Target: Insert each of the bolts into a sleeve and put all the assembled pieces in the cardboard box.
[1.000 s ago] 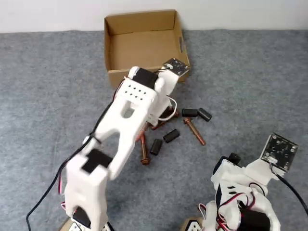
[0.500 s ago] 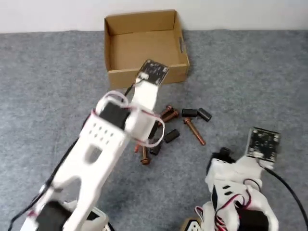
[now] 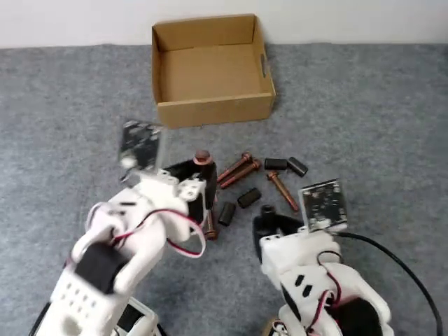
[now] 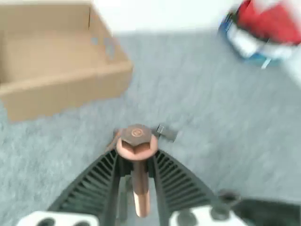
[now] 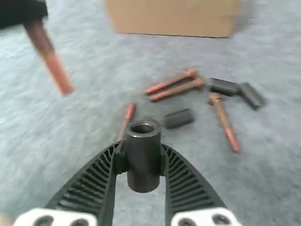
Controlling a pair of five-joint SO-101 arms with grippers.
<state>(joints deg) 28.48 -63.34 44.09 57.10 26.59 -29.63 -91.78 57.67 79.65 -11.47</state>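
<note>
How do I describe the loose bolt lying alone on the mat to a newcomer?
Start at the cardboard box; in front of it, bolts and sleeves lie scattered on the grey mat. At the scatter's right end, next to two black sleeves, lies the lone bolt. Unlike the two bolts lying side by side, it lies alone and slants the opposite way.

I register the left tool (image 4: pixel 136 157) withdrawn from the loose parts in front of the cardboard box (image 3: pixel 213 110). A second ago its arm stretched over the loose parts (image 3: pixel 248 198) on the worktop (image 3: pixel 364 105). It is now pulled back and raised, with those parts ahead of and below it. The bolt (image 4: pixel 136 141) clamped between its fingers now stands clear, head up. The right tool (image 5: pixel 142 157), gripping a sleeve (image 5: pixel 142 141), has advanced toward the left tool, and the loose parts now lie just ahead of it.
</note>
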